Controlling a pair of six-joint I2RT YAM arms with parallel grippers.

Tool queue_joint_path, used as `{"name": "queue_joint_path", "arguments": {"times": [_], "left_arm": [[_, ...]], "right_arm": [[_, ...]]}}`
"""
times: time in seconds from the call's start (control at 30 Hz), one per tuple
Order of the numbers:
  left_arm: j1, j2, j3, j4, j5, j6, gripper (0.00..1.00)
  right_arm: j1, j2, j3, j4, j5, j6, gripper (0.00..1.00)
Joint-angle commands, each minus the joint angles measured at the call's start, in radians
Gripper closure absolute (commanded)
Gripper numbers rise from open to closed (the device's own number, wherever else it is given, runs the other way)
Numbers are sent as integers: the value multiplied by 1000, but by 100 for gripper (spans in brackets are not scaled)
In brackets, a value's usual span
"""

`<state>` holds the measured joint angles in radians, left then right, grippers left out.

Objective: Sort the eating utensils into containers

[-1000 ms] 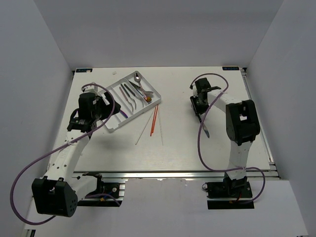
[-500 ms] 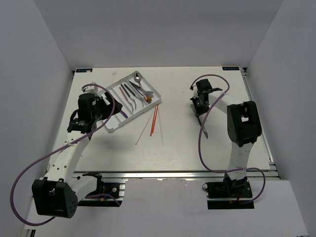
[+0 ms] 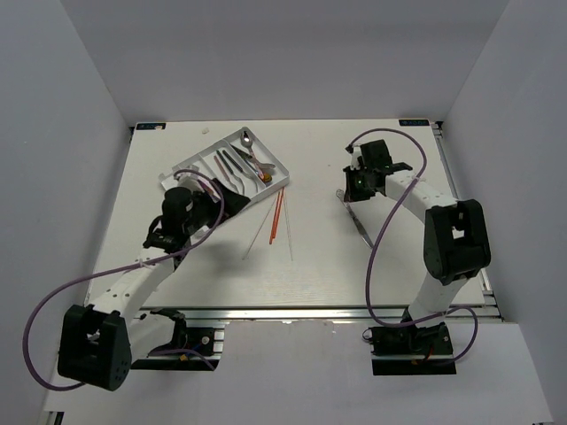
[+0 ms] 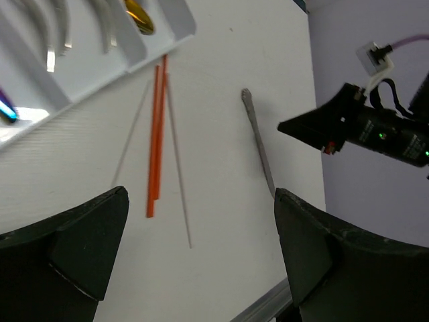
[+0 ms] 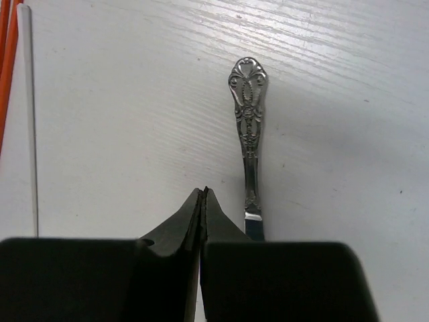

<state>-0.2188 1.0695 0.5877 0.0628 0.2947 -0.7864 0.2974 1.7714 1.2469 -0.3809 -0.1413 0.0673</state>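
The white tray (image 3: 205,158) at the back left holds several silver utensils (image 3: 232,166) and an iridescent one (image 4: 5,107) in its compartments. Two orange chopsticks (image 3: 277,212) and pale chopsticks (image 3: 259,232) lie on the table just right of the tray; they also show in the left wrist view, orange (image 4: 156,137) and pale (image 4: 177,168). A silver knife (image 3: 356,220) with an ornate handle (image 5: 248,127) lies on the table. My left gripper (image 3: 233,201) is open and empty above the tray's near corner. My right gripper (image 5: 203,194) is shut and empty, its tip just left of the knife.
The tray's corner (image 4: 171,23) sits at the top left of the left wrist view. My right gripper (image 4: 335,124) shows beyond the knife (image 4: 258,144) there. A pale chopstick (image 5: 30,121) lies left of my right gripper. The table's near edge rail (image 3: 310,312) runs along the front.
My left arm has swung right, from beside the tray to over its near right corner. My right arm has shifted right and back, and the knife now lies flat, angled differently.
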Motion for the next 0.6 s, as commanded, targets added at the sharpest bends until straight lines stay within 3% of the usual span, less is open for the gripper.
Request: {"name": "queue_joint_path", "arguments": {"times": [0.0, 0.1, 0.2, 0.23, 0.4, 0.57], "left_arm": [[-114, 38, 4, 141, -40, -56, 2], [-177, 90, 26, 146, -101, -68, 2], [-185, 101, 38, 140, -108, -70, 2], [-186, 96, 44, 129, -112, -65, 2], [-186, 60, 83, 19, -158, -14, 2], [-186, 23, 100, -58, -181, 27, 2]], "right_arm": [[0, -30, -27, 40, -47, 42, 100], [6, -9, -15, 13, 2, 43, 100], [25, -12, -20, 10, 51, 19, 60], [38, -9, -17, -2, 93, -1, 40], [48, 57, 66, -59, 137, -63, 41], [49, 169, 132, -128, 190, -144, 60]]}}
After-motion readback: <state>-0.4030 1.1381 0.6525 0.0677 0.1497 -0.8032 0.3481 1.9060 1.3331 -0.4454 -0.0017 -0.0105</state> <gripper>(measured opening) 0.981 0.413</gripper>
